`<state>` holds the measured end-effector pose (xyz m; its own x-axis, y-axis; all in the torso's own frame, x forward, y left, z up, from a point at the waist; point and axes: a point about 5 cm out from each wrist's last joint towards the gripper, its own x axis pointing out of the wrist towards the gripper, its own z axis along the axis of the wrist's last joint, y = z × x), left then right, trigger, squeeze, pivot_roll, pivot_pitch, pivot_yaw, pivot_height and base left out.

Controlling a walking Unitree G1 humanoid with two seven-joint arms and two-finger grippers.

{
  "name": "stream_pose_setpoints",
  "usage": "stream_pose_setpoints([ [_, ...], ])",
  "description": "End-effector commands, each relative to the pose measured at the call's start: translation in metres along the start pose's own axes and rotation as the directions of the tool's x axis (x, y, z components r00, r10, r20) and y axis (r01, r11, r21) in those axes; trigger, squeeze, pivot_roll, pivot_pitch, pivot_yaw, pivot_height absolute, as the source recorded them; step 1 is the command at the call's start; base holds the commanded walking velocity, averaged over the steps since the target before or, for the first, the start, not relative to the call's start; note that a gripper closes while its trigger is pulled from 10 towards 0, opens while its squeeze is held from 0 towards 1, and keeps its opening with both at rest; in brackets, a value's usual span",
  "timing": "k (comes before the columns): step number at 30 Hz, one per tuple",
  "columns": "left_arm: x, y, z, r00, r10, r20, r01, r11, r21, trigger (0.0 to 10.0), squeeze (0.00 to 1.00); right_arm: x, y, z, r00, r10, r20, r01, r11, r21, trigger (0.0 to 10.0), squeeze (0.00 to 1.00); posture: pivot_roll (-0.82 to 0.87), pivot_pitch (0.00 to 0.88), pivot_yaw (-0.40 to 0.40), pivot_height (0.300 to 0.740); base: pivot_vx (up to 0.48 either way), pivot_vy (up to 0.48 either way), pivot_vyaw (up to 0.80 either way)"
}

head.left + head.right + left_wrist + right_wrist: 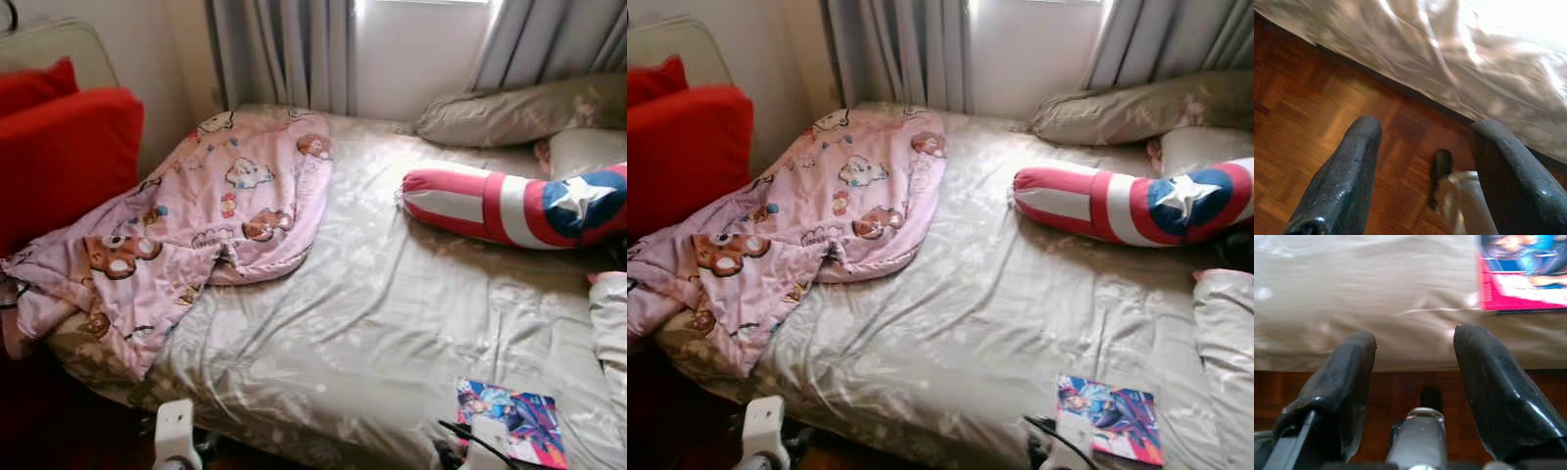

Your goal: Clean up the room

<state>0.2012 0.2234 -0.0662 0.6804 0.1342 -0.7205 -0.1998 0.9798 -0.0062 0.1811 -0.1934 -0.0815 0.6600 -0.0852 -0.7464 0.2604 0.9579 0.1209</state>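
Rumpled bed (392, 323), pink blanket (196, 225), book (514, 419)

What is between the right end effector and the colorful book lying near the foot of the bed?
Nothing visible. The right end effector is open at the bed's edge, and only bare bedsheet lies between it and the book, which sits flat near the edge with nothing on it.

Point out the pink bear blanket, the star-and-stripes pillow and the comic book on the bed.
pink bear blanket (211, 211), left eye view, middle of its spread part.
star-and-stripes pillow (470, 204), left eye view, white stripe.
comic book (1112, 416), right eye view, centre of its cover.
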Motion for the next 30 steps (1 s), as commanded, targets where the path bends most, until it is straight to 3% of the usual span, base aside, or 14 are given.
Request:
stream_pose_setpoints([
  [1,0.0002,-0.0049,-0.0016,1.000,-0.009,-0.005,0.009,1.000,-0.004,10.0,0.00,-0.0027,-0.0118,-0.0047,0.999,-0.033,-0.017,0.033,0.999,0.006,10.0,0.00,0.04,0.054,0.010,0.740,0.000,0.480,0.00],
  [30,-0.0003,-0.0034,-0.0028,1.000,0.001,-0.004,-0.001,1.000,-0.023,10.0,0.00,-0.0040,-0.0136,-0.0093,0.999,-0.040,-0.037,0.040,0.999,0.005,10.0,0.00,0.05,0.050,0.008,0.740,0.000,0.480,0.00],
])
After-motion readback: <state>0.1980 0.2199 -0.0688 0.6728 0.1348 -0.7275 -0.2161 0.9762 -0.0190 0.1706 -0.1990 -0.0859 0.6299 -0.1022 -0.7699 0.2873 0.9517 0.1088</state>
